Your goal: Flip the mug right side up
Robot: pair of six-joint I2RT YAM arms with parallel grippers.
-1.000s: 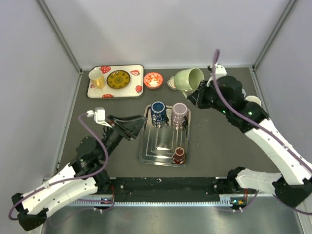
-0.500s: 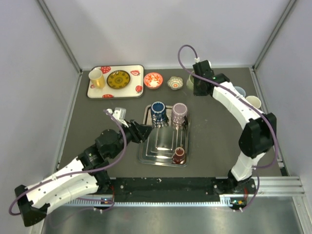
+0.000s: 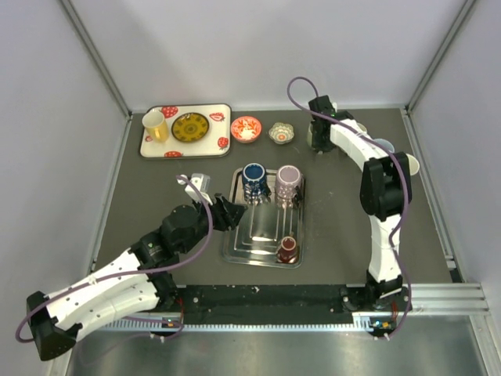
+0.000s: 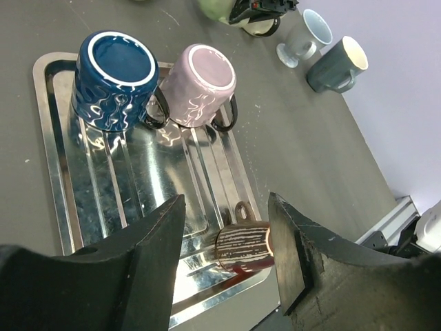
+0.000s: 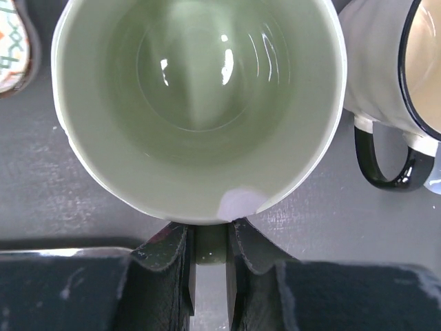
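While right jaws pinch it, mug (image 5: 198, 110) stands upright.

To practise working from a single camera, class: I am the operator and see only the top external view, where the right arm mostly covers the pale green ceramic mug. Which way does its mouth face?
Observer: In the right wrist view the pale green ceramic mug has its mouth toward the camera, and it is empty.
Operator: Is it held?
Observer: Yes, the right fingers pinch its handle from both sides.
Operator: And the left fingers?
Observer: In the left wrist view the left fingers stand open above the ribbed steel tray.
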